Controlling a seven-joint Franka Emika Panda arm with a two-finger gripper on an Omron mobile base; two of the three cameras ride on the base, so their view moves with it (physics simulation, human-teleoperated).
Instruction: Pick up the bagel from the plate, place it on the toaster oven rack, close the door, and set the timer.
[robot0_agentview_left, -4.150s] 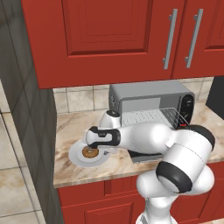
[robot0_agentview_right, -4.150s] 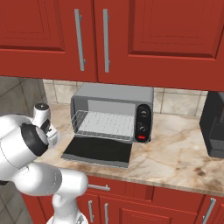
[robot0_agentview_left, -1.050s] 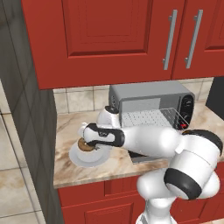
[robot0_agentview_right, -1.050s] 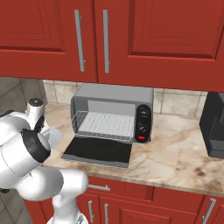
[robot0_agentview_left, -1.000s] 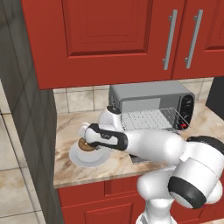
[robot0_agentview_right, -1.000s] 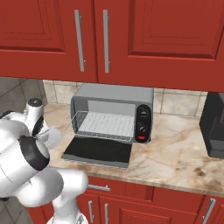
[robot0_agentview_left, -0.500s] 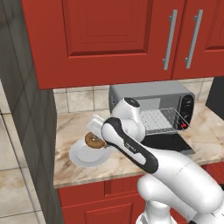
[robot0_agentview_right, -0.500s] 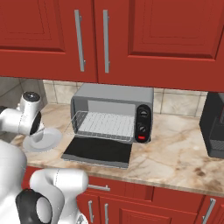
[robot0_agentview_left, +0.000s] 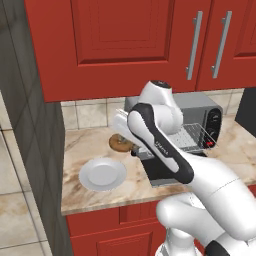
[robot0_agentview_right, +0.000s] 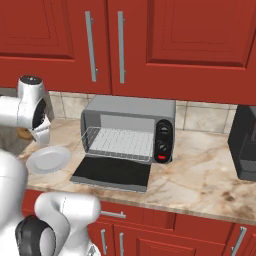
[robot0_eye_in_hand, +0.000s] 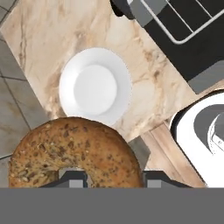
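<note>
1. The left base view looks forward and down from behind the arm's left, facing the plate (robot0_agentview_left: 103, 174) and toaster oven (robot0_agentview_left: 197, 121).
2. The right base view faces the same oven from the right.
3. The hand view looks straight down from near above the plate.

Arm bent high, hand (robot0_eye_in_hand: 109, 177) raised (fingers clamped on a load).
</note>
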